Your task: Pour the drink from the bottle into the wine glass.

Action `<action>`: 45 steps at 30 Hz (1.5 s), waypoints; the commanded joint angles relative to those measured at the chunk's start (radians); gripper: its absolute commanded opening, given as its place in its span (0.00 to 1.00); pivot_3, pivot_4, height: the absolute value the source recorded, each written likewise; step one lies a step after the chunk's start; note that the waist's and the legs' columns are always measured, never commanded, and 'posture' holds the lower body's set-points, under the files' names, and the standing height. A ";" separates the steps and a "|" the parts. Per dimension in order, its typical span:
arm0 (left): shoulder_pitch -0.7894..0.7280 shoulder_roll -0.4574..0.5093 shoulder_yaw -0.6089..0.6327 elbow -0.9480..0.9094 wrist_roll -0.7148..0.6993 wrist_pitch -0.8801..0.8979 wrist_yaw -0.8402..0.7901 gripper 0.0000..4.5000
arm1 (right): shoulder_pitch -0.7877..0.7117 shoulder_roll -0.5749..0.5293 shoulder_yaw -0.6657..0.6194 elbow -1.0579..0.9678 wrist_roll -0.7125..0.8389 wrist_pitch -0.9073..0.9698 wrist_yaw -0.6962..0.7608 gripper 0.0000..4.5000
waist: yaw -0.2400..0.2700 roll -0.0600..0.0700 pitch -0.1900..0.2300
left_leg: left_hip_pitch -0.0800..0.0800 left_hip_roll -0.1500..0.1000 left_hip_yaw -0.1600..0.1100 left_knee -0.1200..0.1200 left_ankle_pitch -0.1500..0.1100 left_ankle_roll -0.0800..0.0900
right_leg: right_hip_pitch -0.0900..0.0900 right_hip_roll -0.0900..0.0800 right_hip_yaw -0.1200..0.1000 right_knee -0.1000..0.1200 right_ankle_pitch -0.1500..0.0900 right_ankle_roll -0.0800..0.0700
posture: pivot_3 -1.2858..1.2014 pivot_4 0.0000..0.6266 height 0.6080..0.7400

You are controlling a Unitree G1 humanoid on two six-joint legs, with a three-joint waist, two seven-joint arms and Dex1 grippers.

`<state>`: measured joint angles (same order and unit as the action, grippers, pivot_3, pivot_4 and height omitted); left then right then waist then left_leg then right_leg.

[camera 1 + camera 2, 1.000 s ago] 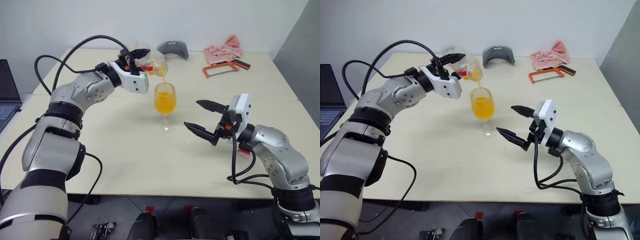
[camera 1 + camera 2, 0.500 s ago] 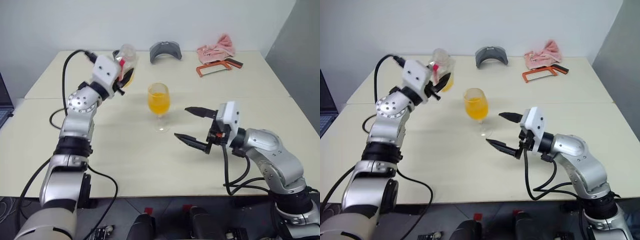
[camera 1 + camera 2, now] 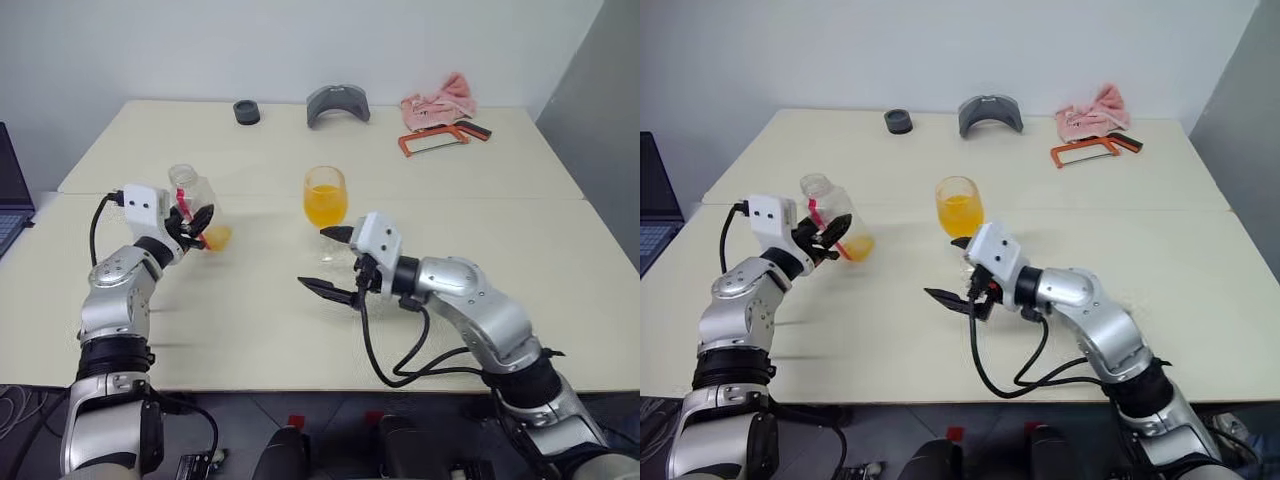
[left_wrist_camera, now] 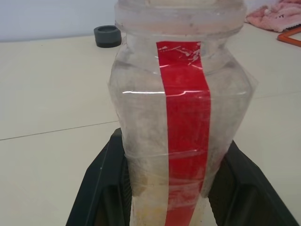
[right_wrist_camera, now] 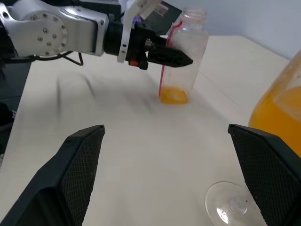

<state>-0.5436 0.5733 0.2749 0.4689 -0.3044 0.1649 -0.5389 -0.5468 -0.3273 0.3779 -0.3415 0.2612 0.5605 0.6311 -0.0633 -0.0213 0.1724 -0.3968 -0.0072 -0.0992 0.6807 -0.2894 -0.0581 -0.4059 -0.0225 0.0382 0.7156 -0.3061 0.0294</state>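
Gripping the bottle point(image 3: 837, 218) upright low over the left side of the table point(image 3: 940, 345), the left gripper point(image 3: 828, 238) has its black fingers point(image 4: 101, 176) shut on the clear body, a little orange drink point(image 5: 173, 95) left at the bottom. Near the table's middle stands the wine glass point(image 3: 325, 208), its bowl roughly half full. Just in front of it, the right gripper point(image 3: 329, 262) hangs wide open, holding nothing

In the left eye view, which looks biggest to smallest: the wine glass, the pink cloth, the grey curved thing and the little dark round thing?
1. Wine glass.
2. Pink cloth and grey curved piece: alike, unranked.
3. Dark round piece.
The last three sit farther back, so they look smaller.
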 commanded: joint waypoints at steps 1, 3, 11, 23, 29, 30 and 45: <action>-0.002 0.010 0.016 0.034 0.012 -0.041 -0.001 0.38 | -0.032 0.016 -0.006 -0.009 -0.020 -0.002 -0.009 1.00 | 0.004 0.000 0.000 | 0.000 0.000 0.000 0.000 0.000 0.000 | 0.000 0.000 0.000 0.000 0.000 0.000 | 0.52 0.24 1.00; -0.002 0.008 0.013 0.059 0.013 -0.060 -0.010 0.38 | -0.037 0.022 -0.004 -0.005 -0.027 -0.002 -0.006 1.00 | 0.005 0.000 0.000 | 0.001 0.000 0.000 0.000 0.000 0.000 | 0.000 0.000 0.000 0.000 0.000 0.000 | 0.52 0.24 1.00; 0.007 -0.007 0.029 0.099 -0.004 -0.120 -0.019 0.66 | -0.038 0.024 -0.006 -0.010 -0.039 0.002 0.013 1.00 | 0.004 0.000 -0.001 | 0.002 0.000 0.001 -0.001 -0.001 0.002 | 0.000 0.000 0.001 0.001 0.000 0.000 | 0.52 0.24 1.00; 0.099 -0.025 0.017 -0.001 0.022 -0.156 0.003 0.99 | 0.054 -0.018 -0.012 0.014 -0.079 -0.092 0.033 1.00 | 0.006 -0.001 -0.002 | 0.002 0.000 0.000 -0.001 -0.002 0.004 | 0.000 0.000 0.000 0.000 0.000 0.000 | 0.52 0.24 1.00; 0.251 -0.040 0.028 -0.196 0.028 -0.098 0.074 0.99 | 0.282 0.029 -0.128 0.133 -0.092 -0.418 -0.053 1.00 | 0.006 -0.001 -0.002 | 0.001 0.001 0.001 -0.002 -0.002 0.004 | 0.001 -0.001 0.001 -0.001 0.000 0.000 | 0.52 0.24 1.00; 0.284 -0.048 0.033 -0.243 0.028 -0.088 0.094 0.99 | 0.318 0.044 -0.160 0.164 -0.090 -0.462 -0.078 1.00 | 0.006 -0.001 -0.002 | 0.002 0.001 0.001 -0.002 -0.002 0.004 | 0.001 -0.002 0.002 -0.001 0.000 0.000 | 0.52 0.24 1.00; 0.578 -0.171 0.084 -0.696 -0.036 0.082 0.241 0.99 | 0.397 0.170 -0.333 0.390 -0.100 -0.653 -0.242 1.00 | 0.010 -0.001 -0.002 | 0.006 0.003 0.004 -0.003 -0.002 0.004 | 0.004 0.002 0.003 0.000 0.000 0.000 | 0.52 0.24 1.00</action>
<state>0.0345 0.3990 0.3248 -0.1794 -0.3328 0.2591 -0.3057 -0.1327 -0.1593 0.0587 0.0585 0.1593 -0.0603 0.3911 -0.0532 -0.0221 0.1707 -0.3911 -0.0046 -0.0953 0.6778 -0.2919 -0.0540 -0.4021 -0.0206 0.0416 0.7151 -0.3061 0.0293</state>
